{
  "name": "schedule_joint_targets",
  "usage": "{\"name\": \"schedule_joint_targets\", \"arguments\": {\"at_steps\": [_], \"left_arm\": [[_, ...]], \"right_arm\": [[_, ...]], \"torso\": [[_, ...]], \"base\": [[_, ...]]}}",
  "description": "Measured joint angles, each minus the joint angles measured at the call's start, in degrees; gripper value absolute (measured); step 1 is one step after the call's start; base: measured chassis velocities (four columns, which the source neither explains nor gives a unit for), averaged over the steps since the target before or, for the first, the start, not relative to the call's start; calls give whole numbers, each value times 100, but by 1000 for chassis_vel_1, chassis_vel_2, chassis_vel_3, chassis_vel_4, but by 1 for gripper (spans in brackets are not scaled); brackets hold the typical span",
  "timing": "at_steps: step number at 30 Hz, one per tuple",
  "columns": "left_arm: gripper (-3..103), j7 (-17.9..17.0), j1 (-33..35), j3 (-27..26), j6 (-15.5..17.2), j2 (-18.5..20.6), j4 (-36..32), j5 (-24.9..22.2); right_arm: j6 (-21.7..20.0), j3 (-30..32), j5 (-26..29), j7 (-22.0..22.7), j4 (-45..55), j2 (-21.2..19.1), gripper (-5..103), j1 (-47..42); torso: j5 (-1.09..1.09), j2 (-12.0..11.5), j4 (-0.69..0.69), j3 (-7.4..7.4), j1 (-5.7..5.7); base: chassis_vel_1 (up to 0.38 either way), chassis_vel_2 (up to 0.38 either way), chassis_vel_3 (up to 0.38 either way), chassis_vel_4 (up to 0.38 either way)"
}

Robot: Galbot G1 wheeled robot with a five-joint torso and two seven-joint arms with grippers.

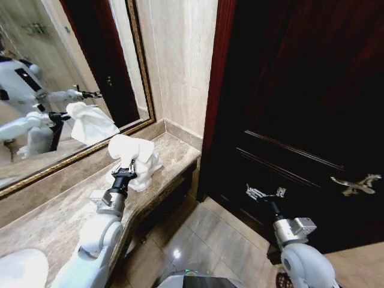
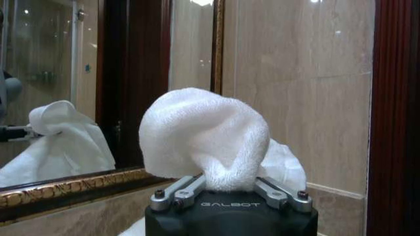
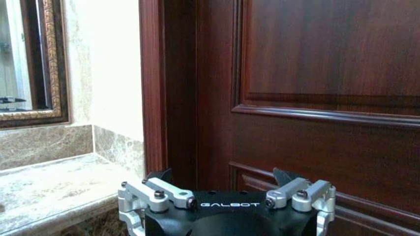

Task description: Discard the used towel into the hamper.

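Observation:
The white used towel (image 1: pixel 135 153) lies bunched on the marble counter (image 1: pixel 54 210) below the mirror. My left gripper (image 1: pixel 126 171) is shut on the towel's near side. In the left wrist view the towel (image 2: pixel 203 132) bulges up from between the closed jaws of the left gripper (image 2: pixel 229 184). My right gripper (image 1: pixel 264 193) hangs open and holding nothing in front of the dark wooden door, well to the right of the counter; the right wrist view shows this right gripper (image 3: pixel 223 175) with its jaws spread. A sliver of the dark open-weave hamper (image 1: pixel 281 279) shows at the bottom edge beside my right arm.
A gold-framed mirror (image 1: pixel 72 78) runs behind the counter and reflects the robot and the towel. The dark door (image 1: pixel 300 108) with a metal handle (image 1: pixel 359 184) stands to the right. Tiled floor (image 1: pixel 204 240) lies open between counter and door. A white basin rim (image 1: pixel 21 270) sits at the near left.

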Motion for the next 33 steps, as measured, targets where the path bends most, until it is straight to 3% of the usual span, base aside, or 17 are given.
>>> {"name": "schedule_joint_targets", "arguments": {"at_steps": [33], "left_arm": [[7, -14, 224, -25, -71, -80, -148, 163]], "right_arm": [[102, 27, 29, -66, -38, -69, 100, -166]], "torso": [[-1, 0, -1, 0, 0]], "base": [[69, -73, -68, 71]]}}
